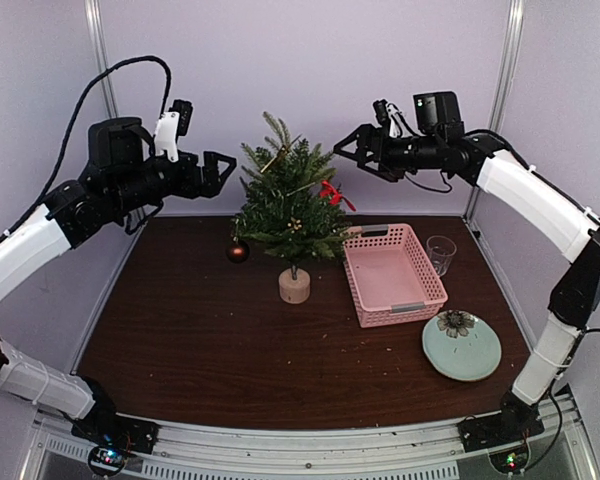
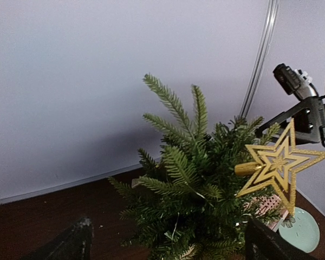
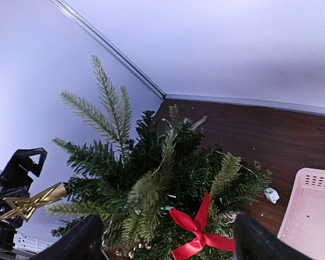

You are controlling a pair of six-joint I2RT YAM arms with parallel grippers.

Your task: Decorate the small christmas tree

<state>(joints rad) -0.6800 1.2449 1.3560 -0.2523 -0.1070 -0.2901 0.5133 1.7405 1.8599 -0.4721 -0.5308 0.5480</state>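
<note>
left gripper [image 1: 224,172], right gripper [image 1: 342,150] raised flanking tree [image 1: 290,205], apparently open

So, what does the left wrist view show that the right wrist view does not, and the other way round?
Only the left wrist view shows the round pale green plate. Only the right wrist view shows the red ribbon bow among the branches. Both show the small green fir tree, the flat gold star and the dark brown table.
</note>
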